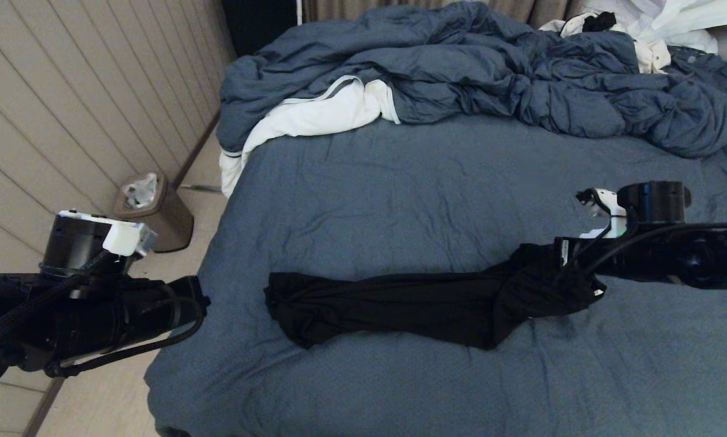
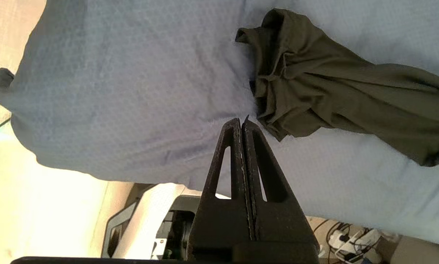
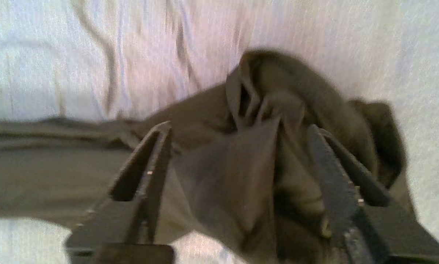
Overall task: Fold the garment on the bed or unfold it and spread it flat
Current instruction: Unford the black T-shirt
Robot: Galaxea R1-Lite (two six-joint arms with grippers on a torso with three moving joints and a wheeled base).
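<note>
The garment [image 1: 399,306] is bunched into a long black rope across the lower middle of the head view, lying on the bed [image 1: 399,182] sheet from centre-left to the right gripper [image 1: 573,285] at the right edge.

Handling, as a judgement: thin jersey, light, limp, no stiffness. It will sag and twist when you lift it, and drag on the sheet rather than slide clean. Nothing fragile. A single pinch will hold the weight, but a one-point grab just makes a longer rope.

Where to grab: you want two separated points on an edge, hem or shoulders. The free end at centre-left shows folded edges in the left wrist view; that is the obvious second hold.

Right gripper: jaws spread, with a wad of fabric bulging up between them in the right wrist view. Not pinching it as shown.

Left gripper [image 2: 242,123]: jaws pressed together, empty, tips just beside the garment's near end [image 2: 278,110] in the left wrist view. In the head view the arm sits at lower left, off the bed edge.

Hard to make out:
- No print or lettering visible; you can't tell which side is up.
- Collar, sleeves and hem are not separable in the bunch.
- Right fingertips are hidden behind the arm in the head view.
- The right wrist view is smeared.

Duvet [image 1: 491,73] is well apart, upper frame.
</note>
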